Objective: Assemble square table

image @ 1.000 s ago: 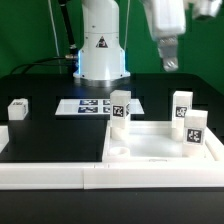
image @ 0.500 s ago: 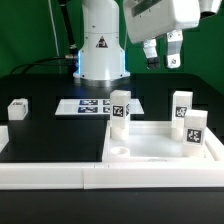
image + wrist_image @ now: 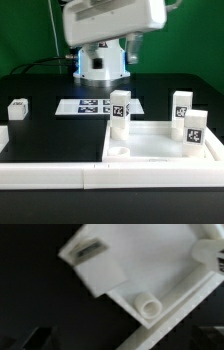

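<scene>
1. Four legs, three fitted: one (image 3: 17, 109) at the frame's left, one (image 3: 120, 111) at centre, two (image 3: 181, 107) (image 3: 194, 134) at right.
2. The slab (image 3: 160, 145) lies lower right on the worktop (image 3: 50, 130), against the fence (image 3: 60, 175).
3. My end effector (image 3: 131, 50), top centre, is wide open and empty.
4. I judge only the leg at the frame's left is left to do.

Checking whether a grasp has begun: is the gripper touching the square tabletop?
Apart. In the exterior view the gripper hangs high near the robot base, jaws open, with black table showing between it and the square tabletop far below.
</scene>
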`<state>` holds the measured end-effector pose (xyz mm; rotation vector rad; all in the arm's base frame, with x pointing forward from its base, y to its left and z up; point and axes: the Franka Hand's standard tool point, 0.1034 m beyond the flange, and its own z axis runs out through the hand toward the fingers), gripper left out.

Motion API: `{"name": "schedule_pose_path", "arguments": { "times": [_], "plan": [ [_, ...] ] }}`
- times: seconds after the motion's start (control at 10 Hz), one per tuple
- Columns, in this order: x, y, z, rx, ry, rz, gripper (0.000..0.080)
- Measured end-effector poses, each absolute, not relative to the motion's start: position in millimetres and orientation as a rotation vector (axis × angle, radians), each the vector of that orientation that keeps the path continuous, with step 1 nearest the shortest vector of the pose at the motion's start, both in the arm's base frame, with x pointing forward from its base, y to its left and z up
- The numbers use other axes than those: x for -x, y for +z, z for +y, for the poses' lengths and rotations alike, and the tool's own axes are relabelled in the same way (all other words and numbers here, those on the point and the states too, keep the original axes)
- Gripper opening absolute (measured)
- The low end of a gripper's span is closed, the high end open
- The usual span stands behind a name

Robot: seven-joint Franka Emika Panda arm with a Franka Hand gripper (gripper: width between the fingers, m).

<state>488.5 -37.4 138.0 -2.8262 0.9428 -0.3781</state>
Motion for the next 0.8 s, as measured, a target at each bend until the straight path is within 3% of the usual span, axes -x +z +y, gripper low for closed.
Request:
{"name": "schedule_pose_path", "arguments": {
  "times": [0.3, 0.8],
  "plan": [
    [-463.1, 162.0, -97.0, 2.943, -0.438, 0.493, 0.0649],
    [-461.2, 152.9, -98.0, 2.990, -0.404, 0.312, 0.0649]
  ]
}}
